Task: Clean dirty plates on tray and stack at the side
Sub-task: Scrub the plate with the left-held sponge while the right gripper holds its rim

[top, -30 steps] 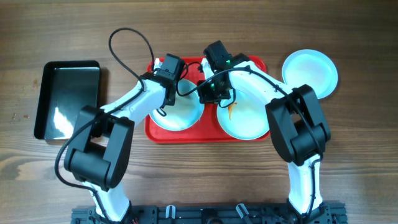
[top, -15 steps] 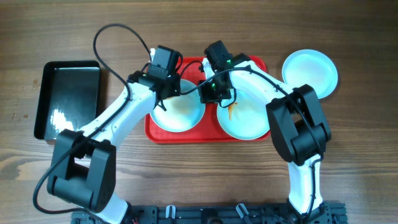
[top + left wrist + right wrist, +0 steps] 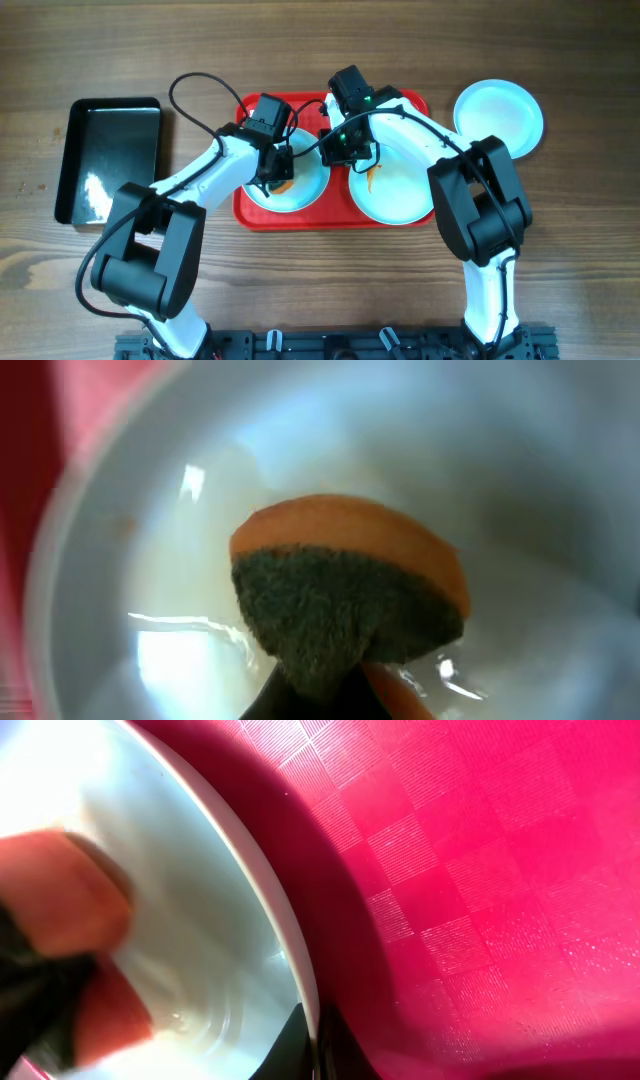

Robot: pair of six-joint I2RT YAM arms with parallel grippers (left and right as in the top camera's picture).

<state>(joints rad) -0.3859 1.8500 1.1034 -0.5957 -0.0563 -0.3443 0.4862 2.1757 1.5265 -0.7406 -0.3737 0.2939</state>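
Note:
The red tray [image 3: 252, 214] holds two pale plates. My left gripper [image 3: 276, 168] is shut on an orange sponge with a dark scrub face [image 3: 350, 590] and presses it into the left plate [image 3: 306, 196], which fills the left wrist view [image 3: 500, 460]. My right gripper [image 3: 342, 150] is shut on that plate's right rim [image 3: 285, 935], over the red tray floor [image 3: 480, 870]. The sponge also shows in the right wrist view [image 3: 60, 910]. The right plate [image 3: 400, 200] has an orange smear [image 3: 372, 178]. A third plate [image 3: 498, 118] lies on the table to the right of the tray.
A glossy black tray [image 3: 108, 158] lies on the wooden table at the left. Both arms cross over the back half of the red tray, and a black cable [image 3: 205, 85] loops behind the left arm.
My left gripper swung out toward the back left and then came down into the left plate, where the sponge now shows. My right gripper has not moved.

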